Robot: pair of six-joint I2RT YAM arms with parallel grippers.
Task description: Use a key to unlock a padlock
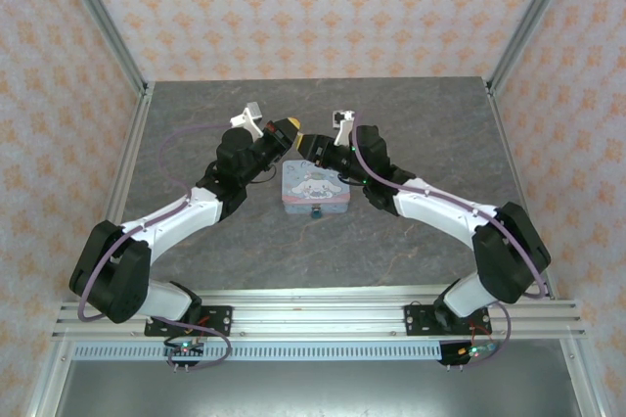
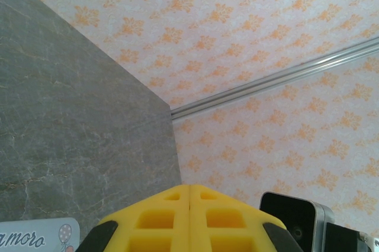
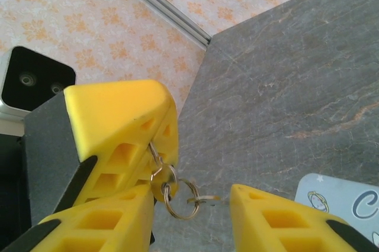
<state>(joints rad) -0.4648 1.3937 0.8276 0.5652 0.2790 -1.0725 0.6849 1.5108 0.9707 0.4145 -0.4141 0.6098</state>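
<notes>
Left gripper (image 2: 189, 196) clenched, its yellow ribbed fingers seam to seam. A wire link and split rings (image 3: 180, 197) dangle from its tip. The key (image 3: 159, 182) is a brassy speck hanging from the rings, its shape hard to make out. Right gripper (image 3: 192, 213) released, its fingers flanking the rings. Against the near side of the pastel tin (image 1: 313, 185) sits the padlock (image 1: 316, 211), a tiny teal blob with its shackle unresolved. Grey veined stone table (image 1: 411, 241).
</notes>
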